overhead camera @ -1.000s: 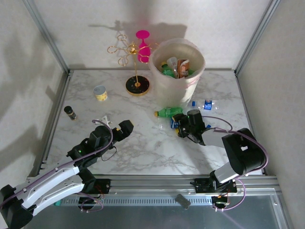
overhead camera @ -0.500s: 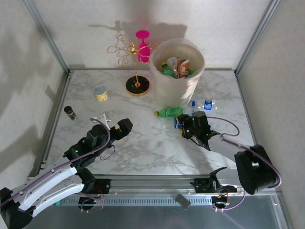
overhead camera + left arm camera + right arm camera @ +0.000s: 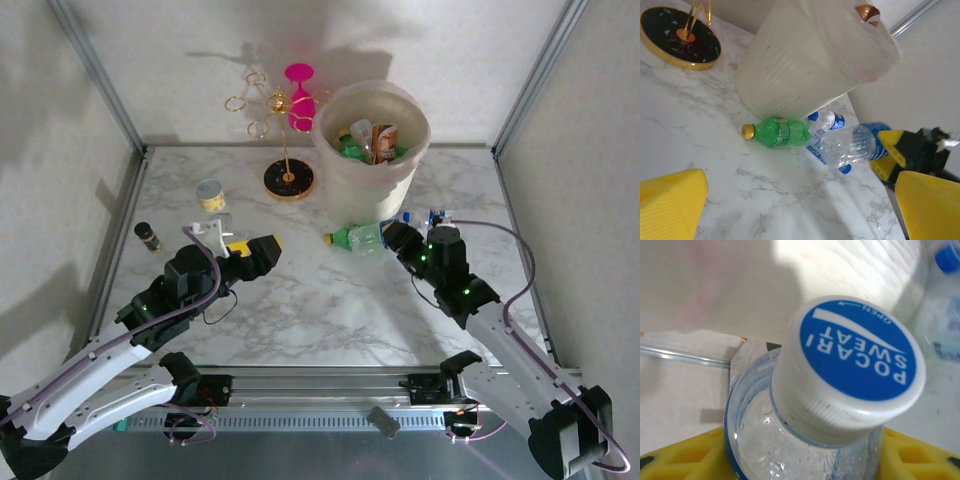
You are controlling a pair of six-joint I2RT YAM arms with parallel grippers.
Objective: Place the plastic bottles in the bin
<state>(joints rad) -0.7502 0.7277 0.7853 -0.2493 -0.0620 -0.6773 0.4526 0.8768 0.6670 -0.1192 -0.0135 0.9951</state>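
Plastic bottles [image 3: 362, 142] lie in the bin [image 3: 365, 190]; right jaws clench a clear bottle [image 3: 850, 370] near its cap, held up beside the bin's side, presumably for lifting in; left jaws released, hovering left of the bin.

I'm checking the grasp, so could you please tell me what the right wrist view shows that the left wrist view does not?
Right wrist adds the Pocari Sweat print on the cap, yellow pads flanking the shoulder. Left wrist adds the green bottle and the black base. Both share the clear bottle in the right pincer and the bin.
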